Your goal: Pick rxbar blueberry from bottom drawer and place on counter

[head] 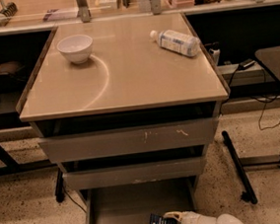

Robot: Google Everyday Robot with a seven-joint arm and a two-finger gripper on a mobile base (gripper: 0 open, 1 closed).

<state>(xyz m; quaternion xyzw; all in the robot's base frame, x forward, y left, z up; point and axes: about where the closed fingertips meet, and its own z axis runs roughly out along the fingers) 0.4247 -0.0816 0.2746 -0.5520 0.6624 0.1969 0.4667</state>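
Note:
The rxbar blueberry [159,222], a small dark navy bar with white lettering, is in the open bottom drawer [119,210] at the lower edge of the camera view. My gripper [172,223] reaches in from the lower right. Its pale fingers [170,214] are closed on the bar's right end and hold it slightly tilted, just over the drawer floor. The beige counter [127,80] is the cabinet's top, above the two taller drawers.
A white bowl [75,48] stands at the counter's back left. A clear bottle [175,42] lies at its back right. The two upper drawers [128,141] are pushed in. A black table leg [239,171] runs along the floor to the right of the cabinet.

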